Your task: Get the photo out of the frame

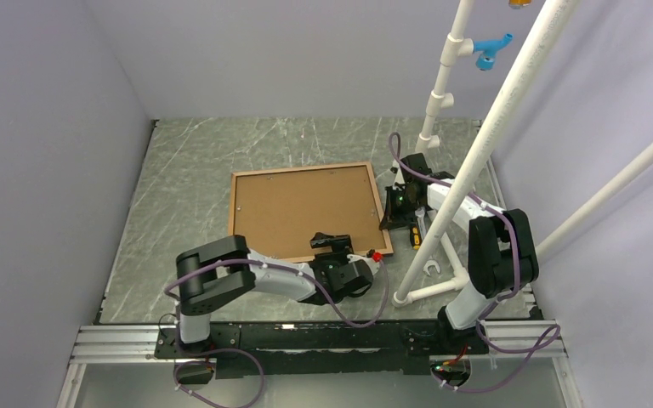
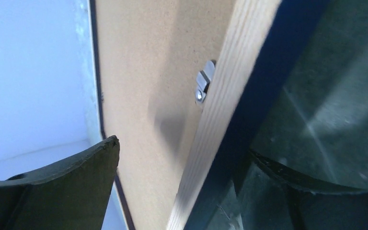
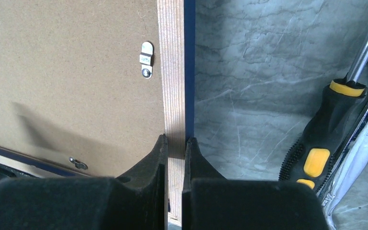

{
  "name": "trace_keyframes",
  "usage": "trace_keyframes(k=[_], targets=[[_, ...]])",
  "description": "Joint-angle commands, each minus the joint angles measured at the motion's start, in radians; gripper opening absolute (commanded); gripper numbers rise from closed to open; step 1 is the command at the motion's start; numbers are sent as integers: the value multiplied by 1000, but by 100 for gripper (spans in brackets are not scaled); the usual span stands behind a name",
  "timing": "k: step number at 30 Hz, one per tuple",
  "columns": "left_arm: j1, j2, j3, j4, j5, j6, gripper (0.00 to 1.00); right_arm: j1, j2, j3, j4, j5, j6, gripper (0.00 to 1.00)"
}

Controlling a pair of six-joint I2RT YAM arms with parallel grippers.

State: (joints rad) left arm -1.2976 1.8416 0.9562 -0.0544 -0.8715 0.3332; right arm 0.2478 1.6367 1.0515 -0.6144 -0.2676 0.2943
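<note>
1. The photo (image 1: 302,211) lies face down in the middle of the table (image 1: 187,170). Its brown back is up and its picture side is hidden.
2. It sits inside the frame (image 1: 300,169). The frame's wood-colored rim goes all around it.
3. Small metal clips (image 3: 146,59) sit where the back meets the rim. They seem to hold the photo in.
4. The right gripper (image 3: 175,146) is at 3 o'clock of the frame. It is pinched tight on the rim.
5. The left gripper (image 2: 182,148) is at 5 o'clock. Its fingers are apart, with the near rim between them and a clip just ahead.
6. I think the step now is holding the frame steady to get at the clips.
7. Next, each clip needs a small, careful push aside. Then the brown back can lift out.
8. A black and yellow screwdriver (image 3: 316,143) lies at 3 o'clock, past the right gripper.
</note>
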Motion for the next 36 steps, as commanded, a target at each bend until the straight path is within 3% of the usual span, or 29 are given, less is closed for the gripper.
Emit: trace_keyframes(k=[1, 5, 11, 13, 16, 19, 21, 22, 24, 25, 27, 31, 34, 36], targets=[[1, 68, 35, 42, -179, 75, 82, -11, -21, 57, 10, -111, 41, 0], [12, 75, 26, 83, -219, 95, 74, -13, -27, 55, 13, -136, 43, 0], [55, 56, 19, 100, -203, 119, 83, -15, -35, 49, 15, -154, 43, 0], [67, 53, 19, 94, -182, 122, 82, -15, -37, 50, 13, -153, 44, 0], [80, 45, 17, 90, -170, 123, 64, -16, -45, 47, 14, -155, 43, 0], [91, 33, 8, 98, -155, 140, 57, -17, -50, 43, 21, -166, 43, 0], [95, 19, 6, 91, -140, 144, 46, -18, -49, 47, 24, -177, 38, 0], [96, 5, 5, 87, -137, 146, 37, -19, -50, 49, 30, -189, 33, 0], [97, -23, 7, 69, -137, 132, 7, -20, -52, 60, 39, -213, 22, 0], [96, -41, 7, 58, -140, 124, 0, -25, -60, 66, 44, -224, 20, 1], [97, -75, 21, -17, -137, 93, 0, -45, -90, 73, 71, -233, 31, 29], [107, -161, 108, -253, -75, -38, 0, -122, -216, 70, 158, -208, 104, 67], [129, -232, 217, -453, 33, -129, 0, -188, -306, 84, 189, -137, 145, 81], [155, -259, 308, -596, 113, -176, 0, -234, -352, 86, 193, -71, 170, 84]])
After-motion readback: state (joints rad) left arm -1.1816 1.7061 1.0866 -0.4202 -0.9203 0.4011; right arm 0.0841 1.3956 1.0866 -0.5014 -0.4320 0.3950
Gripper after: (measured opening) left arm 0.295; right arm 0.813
